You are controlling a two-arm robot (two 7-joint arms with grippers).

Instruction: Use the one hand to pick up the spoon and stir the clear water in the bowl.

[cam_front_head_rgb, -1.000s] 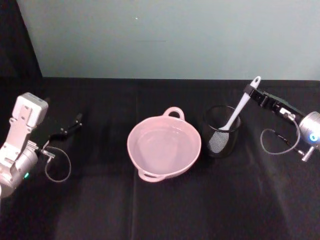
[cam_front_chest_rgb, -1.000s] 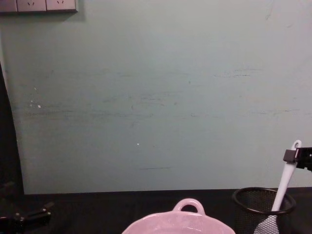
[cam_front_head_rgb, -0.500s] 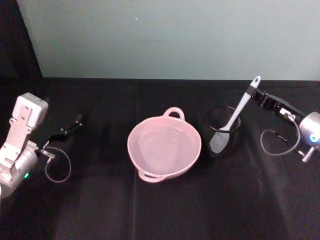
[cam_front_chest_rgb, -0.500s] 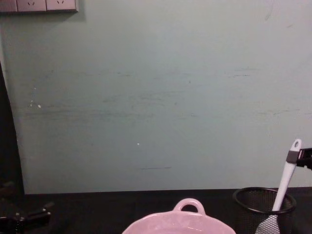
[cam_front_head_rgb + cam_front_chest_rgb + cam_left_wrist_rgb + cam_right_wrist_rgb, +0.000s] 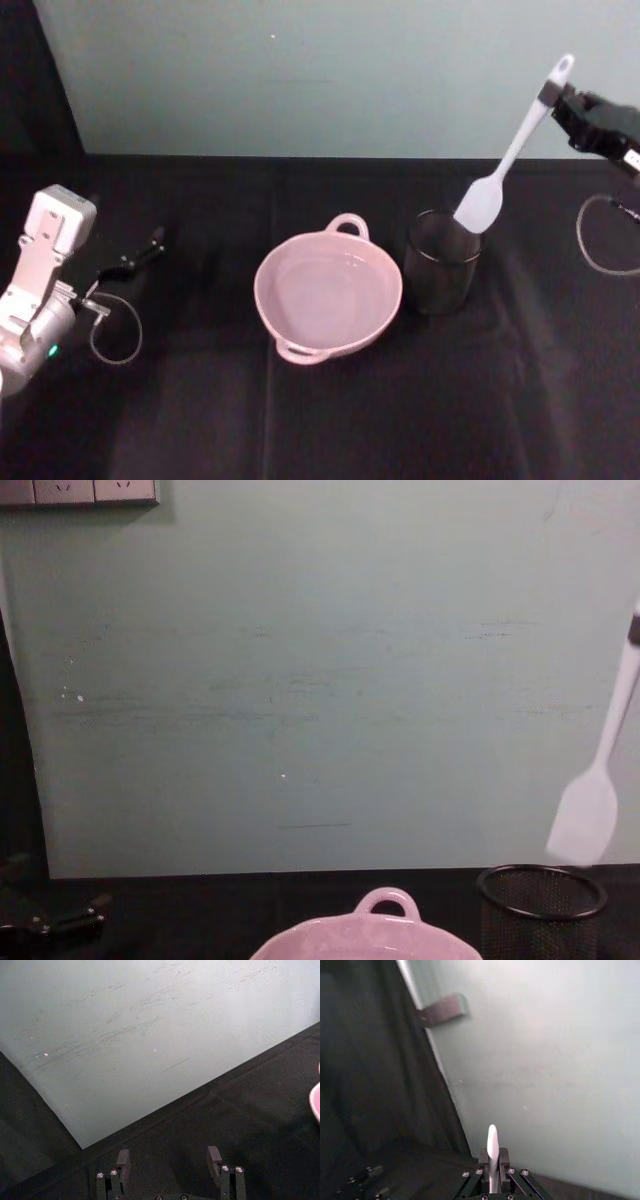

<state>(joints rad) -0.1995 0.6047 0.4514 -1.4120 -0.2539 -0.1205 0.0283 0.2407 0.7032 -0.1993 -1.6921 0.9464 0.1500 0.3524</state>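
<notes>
My right gripper (image 5: 552, 95) is shut on the upper handle of the white spoon (image 5: 503, 160), which hangs tilted in the air. Its broad blade (image 5: 585, 818) hovers just above the rim of the black mesh cup (image 5: 440, 265). In the right wrist view the handle tip (image 5: 492, 1147) stands up between the closed fingers (image 5: 484, 1158). The pale pink bowl (image 5: 385, 315) sits at the table's middle, left of the cup, with clear water (image 5: 325, 295) in it. My left gripper (image 5: 152, 242) rests open at the far left; the left wrist view shows its fingers (image 5: 214, 1156) spread apart.
A black cloth covers the table (image 5: 400, 420), and a pale green wall (image 5: 320, 680) rises behind it. Grey cable loops hang by both wrists (image 5: 115, 340). The bowl's loop handle (image 5: 388, 900) points toward the wall.
The right gripper has risen and drawn back to the right, lifting the spoon out of the mesh cup. The left arm has stayed still.
</notes>
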